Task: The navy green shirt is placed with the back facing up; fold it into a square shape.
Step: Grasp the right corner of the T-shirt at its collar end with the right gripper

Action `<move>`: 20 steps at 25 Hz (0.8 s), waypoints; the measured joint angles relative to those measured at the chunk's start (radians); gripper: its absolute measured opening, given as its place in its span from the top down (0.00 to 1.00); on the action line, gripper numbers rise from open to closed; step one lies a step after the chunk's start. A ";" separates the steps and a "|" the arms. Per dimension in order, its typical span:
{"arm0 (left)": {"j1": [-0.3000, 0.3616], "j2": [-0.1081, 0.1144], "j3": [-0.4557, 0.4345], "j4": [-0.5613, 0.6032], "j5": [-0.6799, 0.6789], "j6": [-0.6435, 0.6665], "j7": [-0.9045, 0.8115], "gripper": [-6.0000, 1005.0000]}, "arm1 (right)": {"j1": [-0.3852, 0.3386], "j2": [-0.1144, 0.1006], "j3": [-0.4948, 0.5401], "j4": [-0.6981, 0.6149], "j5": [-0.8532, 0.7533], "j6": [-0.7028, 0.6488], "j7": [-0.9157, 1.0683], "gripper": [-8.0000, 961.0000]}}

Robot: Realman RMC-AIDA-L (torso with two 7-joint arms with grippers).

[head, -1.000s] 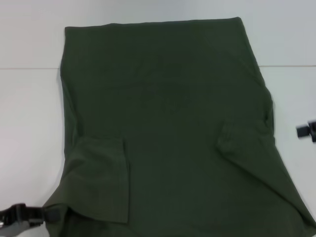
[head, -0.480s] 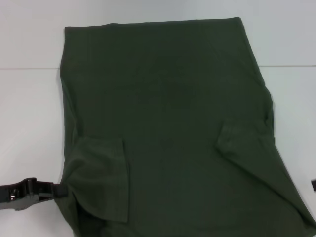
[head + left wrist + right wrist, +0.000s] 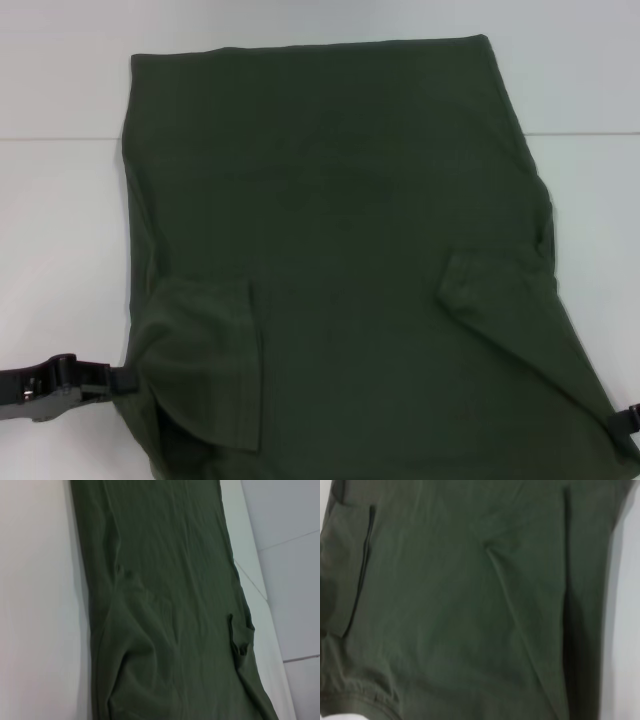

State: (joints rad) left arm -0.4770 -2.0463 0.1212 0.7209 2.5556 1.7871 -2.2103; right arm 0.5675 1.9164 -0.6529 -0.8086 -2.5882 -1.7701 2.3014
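The left gripper (image 3: 120, 380) sits low at the robot's left, its dark tip touching the outer edge of the navy green shirt (image 3: 340, 250) just beside the folded-in left sleeve (image 3: 205, 360); the jaws are pinched shut on the cloth, though the left wrist view shows fabric alone. The right gripper (image 3: 625, 425) shows only as a dark sliver at the near right corner, right at the shirt's edge, and its jaws cannot be read — the right wrist view is filled with navy green cloth and a sleeve seam. Outward from there, the shirt lies flat on the white bench (image 3: 60, 220), plain back up, spread from the far edge down to the near edge of the head view and well wider than either gripper. Both short sleeves are already turned inward over the body — the right sleeve (image 3: 490, 290) rests as a smaller flap nearer the middle — so the outline is a long, slightly flared rectangle. By my reading the task is roughly at its middle: the sleeve folds are done, while the lengthwise fold that would bring the near end over toward the far hem and shorten the garment into a square is not yet made.
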 joint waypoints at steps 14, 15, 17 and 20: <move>-0.004 0.000 -0.001 0.000 -0.002 -0.002 -0.009 1.00 | -0.001 0.033 -0.031 0.005 -0.050 0.029 -0.035 0.33; -0.004 0.000 -0.002 0.000 -0.002 -0.003 -0.009 1.00 | -0.001 0.035 -0.031 0.006 -0.050 0.031 -0.036 0.33; -0.005 0.000 -0.004 0.000 -0.002 -0.003 -0.009 1.00 | 0.000 0.036 -0.036 0.012 -0.050 0.035 -0.037 0.33; -0.005 0.000 -0.006 0.000 -0.002 -0.003 -0.010 1.00 | 0.006 0.038 -0.039 0.024 -0.050 0.038 -0.039 0.34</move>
State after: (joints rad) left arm -0.4816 -2.0463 0.1150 0.7210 2.5540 1.7837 -2.2207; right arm 0.5731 1.9539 -0.6924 -0.7846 -2.6385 -1.7317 2.2622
